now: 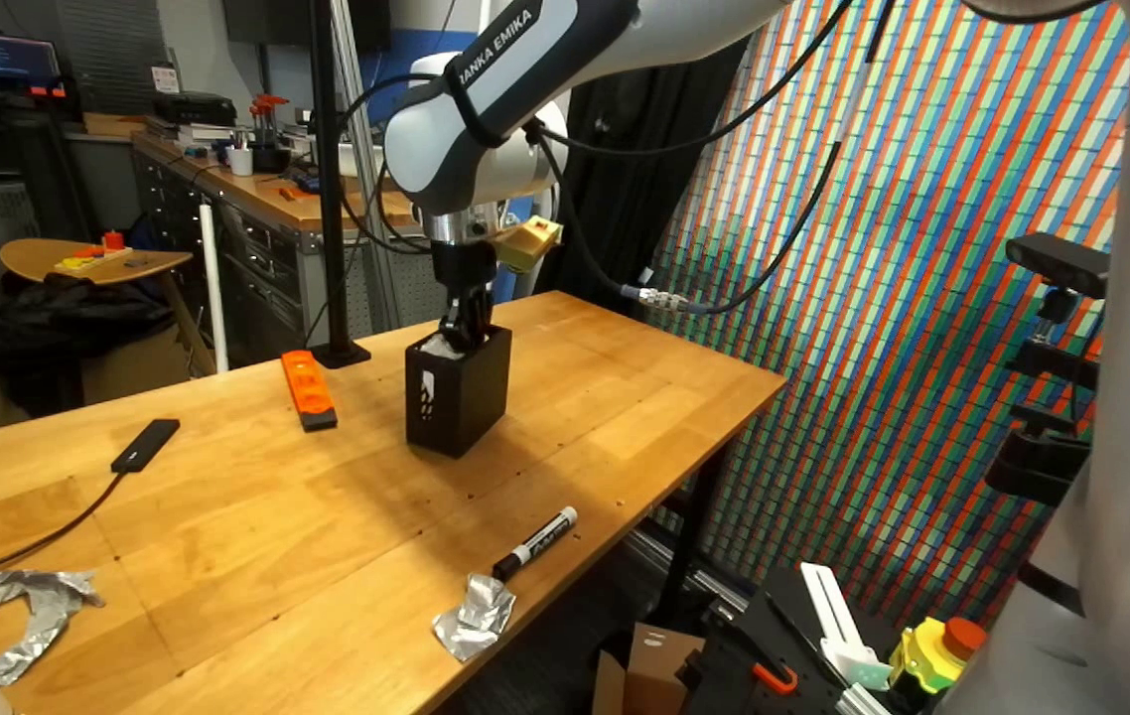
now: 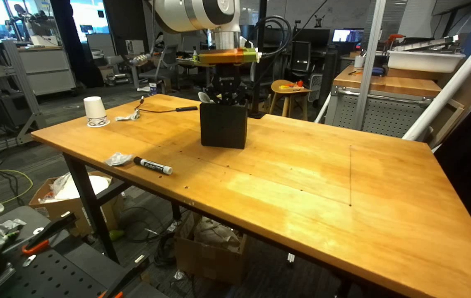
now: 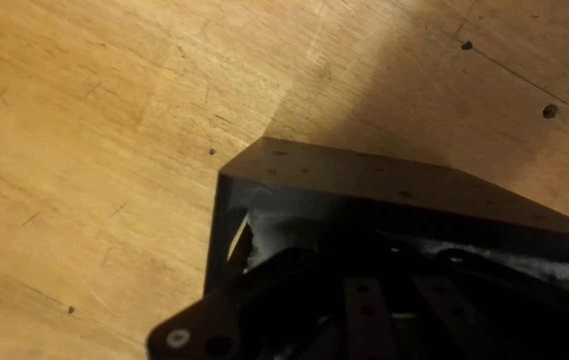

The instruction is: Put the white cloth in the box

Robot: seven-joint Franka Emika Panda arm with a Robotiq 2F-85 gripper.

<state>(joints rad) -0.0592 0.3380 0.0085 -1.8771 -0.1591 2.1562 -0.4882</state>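
A black open-topped box (image 1: 471, 397) stands upright on the wooden table. It shows in both exterior views, in the second from its plain side (image 2: 224, 126), and its rim and wall show in the wrist view (image 3: 344, 170). The white cloth (image 1: 441, 347) lies inside, near the top of the box. A bit of it (image 2: 205, 97) rises above one rim corner. The wrist view shows the cloth (image 3: 277, 230) on both sides of the fingers. My gripper (image 1: 469, 323) points down, with its fingers in the box mouth among the cloth. The fingertips are dark and hidden, so their grip is unclear.
An orange level (image 1: 308, 387) lies beside the box, by a black post (image 1: 332, 199). A marker (image 1: 535, 542) and crumpled foil (image 1: 476, 616) lie near the table edge. A black adapter with a cable (image 1: 145, 445) and a paper cup (image 2: 95, 111) are also on the table.
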